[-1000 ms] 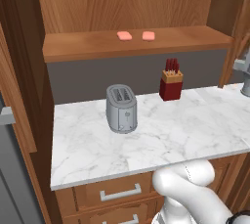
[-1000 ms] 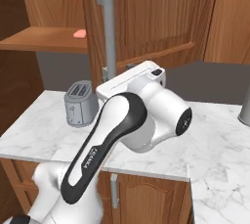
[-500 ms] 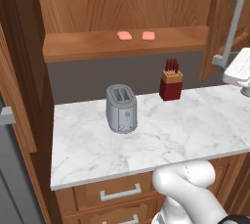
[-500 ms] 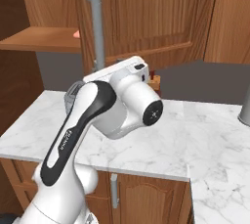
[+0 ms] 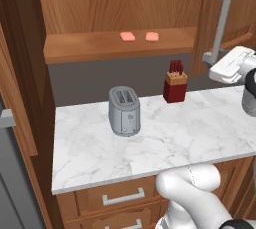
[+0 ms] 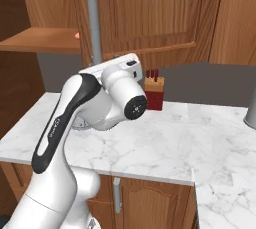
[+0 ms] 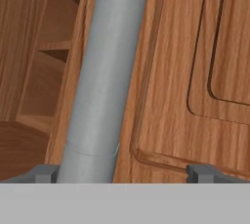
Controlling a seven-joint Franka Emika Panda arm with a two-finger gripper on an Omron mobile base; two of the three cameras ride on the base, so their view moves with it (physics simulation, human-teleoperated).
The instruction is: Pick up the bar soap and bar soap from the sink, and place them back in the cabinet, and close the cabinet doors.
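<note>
Door [image 5: 239,8] is what has changed in the left base view: a second ago the right edge of the frame held only the handle's foot, and now the right door, with its grey handle [image 5: 220,25], has swung further in, the white hand [image 5: 231,65] just below the handle's foot. Both soaps already lie side by side on the cabinet shelf [image 5: 100,48], one soap [image 5: 127,36] just left of the other soap [image 5: 152,36], at top centre, so by my reading only the door closing is left. The door's free edge has open room to sweep left above the counter [image 5: 165,138]; the knife block [image 5: 174,87] and toaster [image 5: 124,111] stand lower, well under the shelf, and should not foul it.

In the right base view the handle stands at upper left, nearer the shelf than half a second ago, and the arm has followed it leftward. A sliver of soap shows at the shelf edge beside the handle. The left door is not seen closed in either base view; a brown panel at the far left edge of the left base view may be it, still open.

The hand view has the handle running up the middle, the door panel to its right and the cabinet's dark inside at left. The claw [image 7: 124,173] is released, tips spread either side of the handle, gripping nothing.
</note>
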